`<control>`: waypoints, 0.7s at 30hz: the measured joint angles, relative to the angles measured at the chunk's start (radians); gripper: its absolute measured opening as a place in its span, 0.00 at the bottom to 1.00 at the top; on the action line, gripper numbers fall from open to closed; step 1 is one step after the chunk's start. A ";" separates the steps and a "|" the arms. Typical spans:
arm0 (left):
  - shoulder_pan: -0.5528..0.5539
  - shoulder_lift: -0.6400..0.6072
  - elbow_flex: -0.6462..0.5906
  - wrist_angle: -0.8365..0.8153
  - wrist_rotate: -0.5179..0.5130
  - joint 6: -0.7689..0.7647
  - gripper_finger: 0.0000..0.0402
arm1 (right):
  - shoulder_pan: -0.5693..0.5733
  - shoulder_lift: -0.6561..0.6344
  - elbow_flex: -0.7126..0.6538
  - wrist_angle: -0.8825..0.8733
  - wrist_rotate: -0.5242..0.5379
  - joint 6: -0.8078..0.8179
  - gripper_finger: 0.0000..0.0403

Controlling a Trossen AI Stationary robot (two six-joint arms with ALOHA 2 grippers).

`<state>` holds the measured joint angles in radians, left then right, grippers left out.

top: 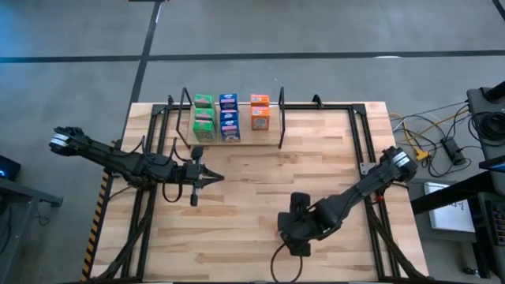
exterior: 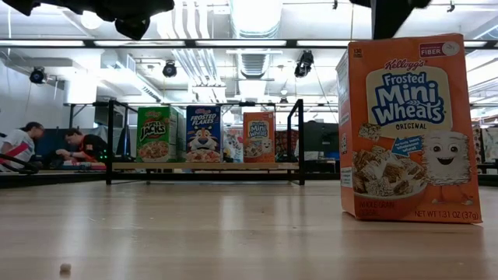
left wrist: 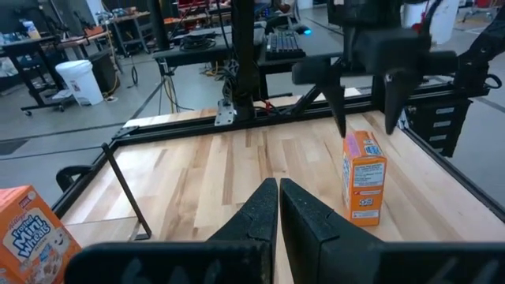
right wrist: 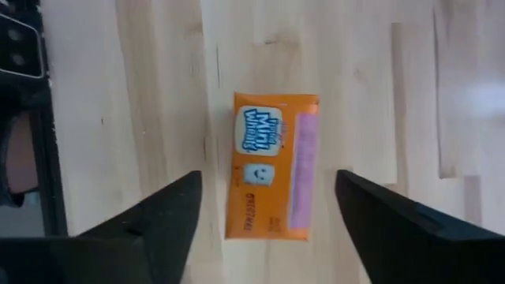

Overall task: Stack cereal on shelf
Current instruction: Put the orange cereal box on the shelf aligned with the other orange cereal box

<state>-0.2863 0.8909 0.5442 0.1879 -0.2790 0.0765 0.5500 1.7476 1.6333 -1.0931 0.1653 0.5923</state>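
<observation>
An orange cereal box [exterior: 408, 128] stands upright on its bottom end on the bare table, near the front right. My right gripper [right wrist: 268, 175] hangs open over it, pointing steeply down, one finger on each side of the box top [right wrist: 272, 166] and clear of it. The left wrist view shows these fingers just above the orange box [left wrist: 363, 177]. In the high view my right gripper [top: 296, 229] hides the box. On the shelf [top: 268, 138] at the far middle stand green [top: 203, 118], blue [top: 230, 118] and orange [top: 259, 112] boxes. My left gripper [top: 211, 178] waits shut at mid-left.
Black frame rails [top: 364, 142] run along the table's left and right sides. The shelf's wire brackets [exterior: 298, 140] stand at its two ends. A small crumb [exterior: 65, 268] lies near the front edge. People [exterior: 23, 148] sit in the room beyond the table.
</observation>
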 joint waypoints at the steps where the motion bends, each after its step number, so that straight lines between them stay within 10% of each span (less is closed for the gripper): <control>1: 0.000 0.000 0.000 0.000 0.000 0.000 0.00 | 0.000 0.008 0.000 0.001 0.000 0.010 0.71; 10: 0.000 0.000 0.000 -0.001 0.000 -0.010 0.00 | 0.000 0.063 0.000 -0.002 -0.009 0.037 0.75; 21: 0.000 0.000 0.000 -0.002 0.000 -0.034 0.00 | -0.003 0.063 -0.001 -0.002 -0.009 0.025 0.50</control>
<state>-0.2867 0.8909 0.5442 0.1864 -0.2790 0.0422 0.5472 1.8111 1.6321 -1.0946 0.1562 0.6178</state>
